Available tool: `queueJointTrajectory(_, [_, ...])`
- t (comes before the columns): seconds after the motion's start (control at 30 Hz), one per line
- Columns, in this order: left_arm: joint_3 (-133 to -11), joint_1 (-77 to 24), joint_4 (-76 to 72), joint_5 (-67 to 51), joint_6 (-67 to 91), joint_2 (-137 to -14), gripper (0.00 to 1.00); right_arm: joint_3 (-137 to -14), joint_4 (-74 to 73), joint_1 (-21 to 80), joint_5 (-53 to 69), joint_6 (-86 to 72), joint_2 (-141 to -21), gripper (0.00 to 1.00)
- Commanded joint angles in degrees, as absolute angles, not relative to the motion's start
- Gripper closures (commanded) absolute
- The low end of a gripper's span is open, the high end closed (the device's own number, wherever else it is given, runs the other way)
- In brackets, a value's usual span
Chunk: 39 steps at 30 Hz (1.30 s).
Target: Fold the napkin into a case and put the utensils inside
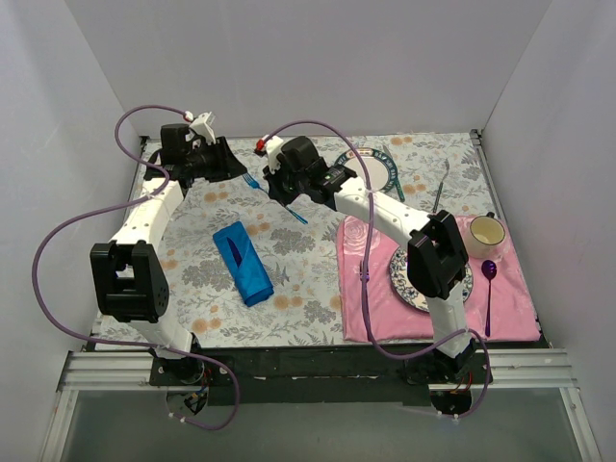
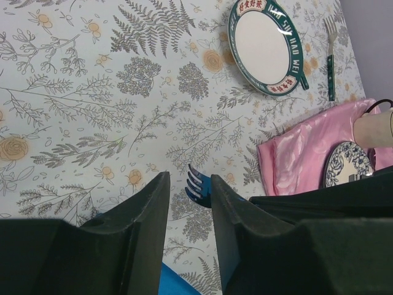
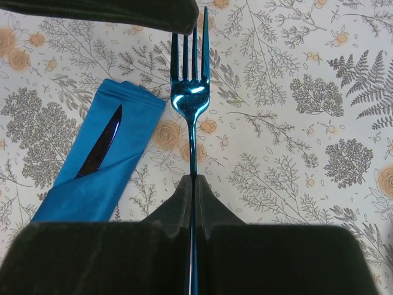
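Observation:
The napkin, folded into a narrow blue case [image 1: 243, 262], lies on the floral tablecloth; the dark purple knife [image 3: 101, 144] is tucked into it [image 3: 107, 163]. My right gripper [image 3: 193, 178] is shut on the handle of the light-blue fork [image 3: 191, 92] and holds it above the cloth, right of the case. In the top view the fork [image 1: 254, 181] runs between both grippers. My left gripper [image 2: 189, 178] is open, and the fork's tines [image 2: 199, 187] sit between its fingertips without being clamped. One left finger [image 3: 123, 12] reaches the tines in the right wrist view.
A white plate with a green rim [image 1: 371, 171] and a teal knife [image 1: 393, 175] lie at the back. A pink placemat [image 1: 385, 308] at right holds a patterned plate [image 1: 402, 279], a cup [image 1: 486, 233] and a purple spoon [image 1: 489, 289]. White walls enclose the table.

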<state>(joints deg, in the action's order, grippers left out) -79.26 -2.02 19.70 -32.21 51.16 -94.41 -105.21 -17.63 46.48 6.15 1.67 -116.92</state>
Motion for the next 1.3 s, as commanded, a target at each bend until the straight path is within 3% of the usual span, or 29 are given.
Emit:
queueJointTrajectory(0.0, [-80.77,-2.29,19.6,-31.73,51.5,-93.78,0.72,-104.59,-14.24,47.02,6.33,1.76,-112.15,0.99])
queueJointTrajectory(0.33, [-80.86,-2.37,20.13,-31.55,52.82,-94.48,0.76,-104.15,-14.15,47.02,6.94,1.76,-111.09,0.99])
queueJointTrajectory(0.43, [-80.95,-2.37,20.21,-31.9,53.08,-94.66,0.82,-104.33,-14.15,47.02,7.12,1.85,-111.09,0.99])
queueJointTrajectory(0.57, [-80.86,-2.29,20.22,-33.48,53.88,-94.4,1.0,-104.68,-14.41,47.02,8.17,1.76,-111.36,0.99])
queueJointTrajectory(0.67, [-80.33,-1.59,20.74,-35.58,55.02,-94.48,1.0,-105.12,-14.94,47.02,11.16,1.93,-111.71,0.99])
queueJointTrajectory(0.77, [-80.07,2.0,21.62,-41.36,55.02,-94.83,1.0,-105.29,-15.91,46.59,13.62,2.2,-111.53,0.86])
queueJointTrajectory(0.8, [-79.81,2.89,21.8,-42.44,54.58,-94.83,1.0,-105.12,-16.08,46.5,14.93,1.85,-111.27,0.73])
queueJointTrajectory(0.87, [-79.63,5.88,21.45,-45.16,53.01,-94.92,1.0,-104.42,-15.65,45.53,17.3,1.5,-110.48,0.67])
queueJointTrajectory(0.9, [-79.72,6.85,21.36,-48.48,52.3,-95.36,1.0,-104.24,-15.47,45.18,19.75,0.62,-110.3,0.52])
queueJointTrajectory(0.97, [-80.15,9.75,21.27,-51.05,50.55,-95.97,1.0,-104.06,-15.12,43.69,22.57,0.44,-109.78,0.36])
queueJointTrajectory(1.0, [-80.5,10.71,21.27,-55.24,49.75,-96.76,1.0,-103.98,-14.86,43.16,25.72,-0.95,-109.69,0.23])
queueJointTrajectory(1.03, [-81.2,12.03,21.36,-56.5,49.14,-97.03,1.0,-103.8,-14.42,42.63,27.23,-2.1,-109.6,0.19])
queueJointTrajectory(1.27, [-78.94,13.18,18.2,-65.56,44.91,-94.4,1.0,-105.46,-10.99,37.89,49.98,-11.92,-114.5,0.19])
